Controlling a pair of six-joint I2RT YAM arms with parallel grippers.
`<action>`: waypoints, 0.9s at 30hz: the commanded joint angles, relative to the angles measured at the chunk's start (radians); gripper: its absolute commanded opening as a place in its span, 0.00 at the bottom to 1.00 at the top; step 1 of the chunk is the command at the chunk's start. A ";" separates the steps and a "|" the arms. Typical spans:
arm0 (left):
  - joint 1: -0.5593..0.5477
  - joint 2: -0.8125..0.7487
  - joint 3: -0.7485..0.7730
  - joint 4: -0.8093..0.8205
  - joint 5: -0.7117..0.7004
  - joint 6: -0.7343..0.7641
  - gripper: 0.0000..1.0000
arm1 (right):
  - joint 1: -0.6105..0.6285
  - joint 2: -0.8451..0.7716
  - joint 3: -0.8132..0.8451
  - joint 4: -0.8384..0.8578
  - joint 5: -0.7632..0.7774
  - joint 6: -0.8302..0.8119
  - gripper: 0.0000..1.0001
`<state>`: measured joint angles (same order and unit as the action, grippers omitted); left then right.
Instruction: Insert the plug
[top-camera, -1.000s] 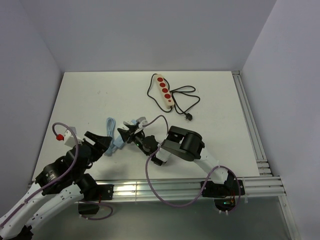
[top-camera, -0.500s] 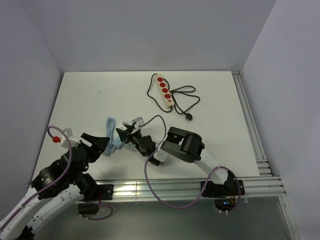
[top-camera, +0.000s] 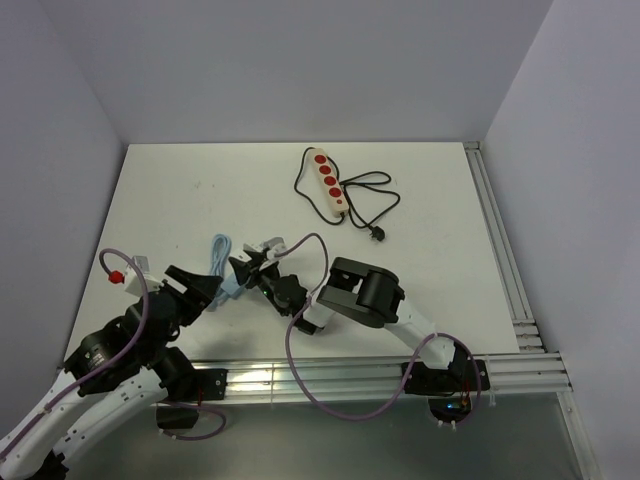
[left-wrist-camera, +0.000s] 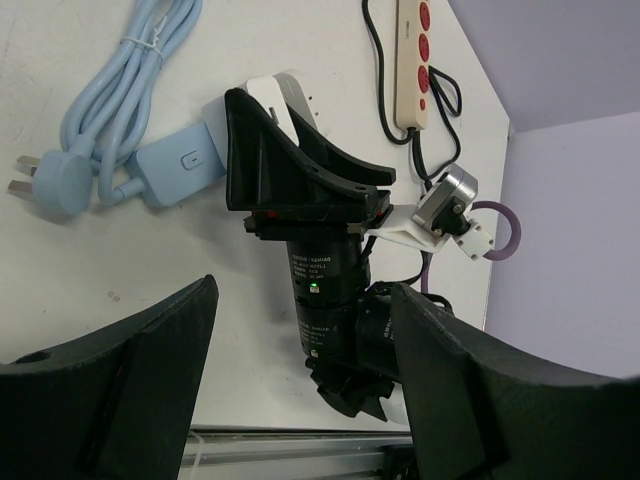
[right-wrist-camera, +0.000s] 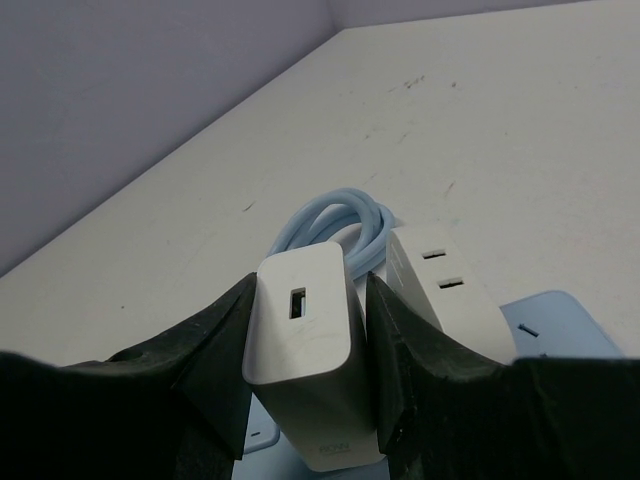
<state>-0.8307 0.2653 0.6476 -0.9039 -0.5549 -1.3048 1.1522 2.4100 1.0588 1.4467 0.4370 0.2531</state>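
Shifted toward nine o'clock, we see the right gripper (right-wrist-camera: 308, 290) clamping a smooth, boxy white plug (right-wrist-camera: 305, 360); left gripper (top-camera: 203, 288) agape.

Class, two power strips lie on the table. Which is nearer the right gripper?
The light blue one with the bundled blue cable, just beside the right gripper holding a white charger. The beige strip with red sockets lies far back.
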 joint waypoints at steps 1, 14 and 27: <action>0.002 -0.006 0.032 -0.003 -0.007 -0.016 0.75 | 0.132 0.279 -0.169 -0.838 -0.176 0.152 0.00; 0.002 0.026 0.050 0.028 0.026 0.004 0.77 | 0.110 0.014 -0.194 -0.946 0.025 0.140 0.22; 0.002 -0.046 0.052 0.000 0.013 0.012 0.79 | 0.121 -0.175 -0.030 -1.175 0.092 0.066 0.55</action>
<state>-0.8307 0.2302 0.6579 -0.9043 -0.5377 -1.3029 1.2057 2.1605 1.0798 0.8242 0.5667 0.3382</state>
